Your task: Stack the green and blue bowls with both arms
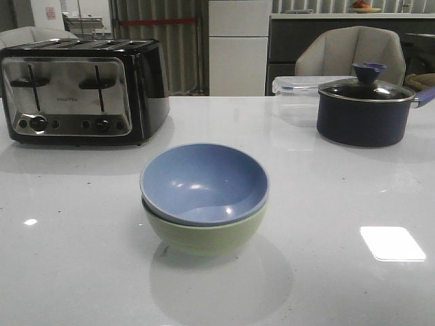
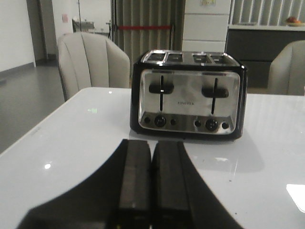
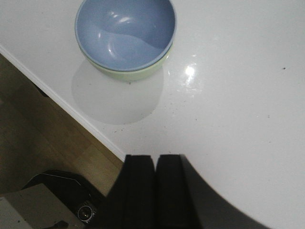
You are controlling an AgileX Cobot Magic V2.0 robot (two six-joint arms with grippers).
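The dusty blue bowl (image 1: pixel 204 182) sits nested inside the pale green bowl (image 1: pixel 204 234) near the middle front of the white table (image 1: pixel 340 183). The stack also shows in the right wrist view, blue bowl (image 3: pixel 125 33) over green bowl (image 3: pixel 136 72), near the table's front edge. Neither arm shows in the front view. My left gripper (image 2: pixel 151 148) is shut and empty, above the table and facing the toaster. My right gripper (image 3: pixel 155 160) is shut and empty, above the table's front edge, apart from the bowls.
A black and chrome toaster (image 1: pixel 81 92) stands at the back left; it also shows in the left wrist view (image 2: pixel 188 95). A dark lidded pot (image 1: pixel 363 109) stands at the back right, with a clear plastic container (image 1: pixel 293 87) behind it. Chairs stand beyond the table.
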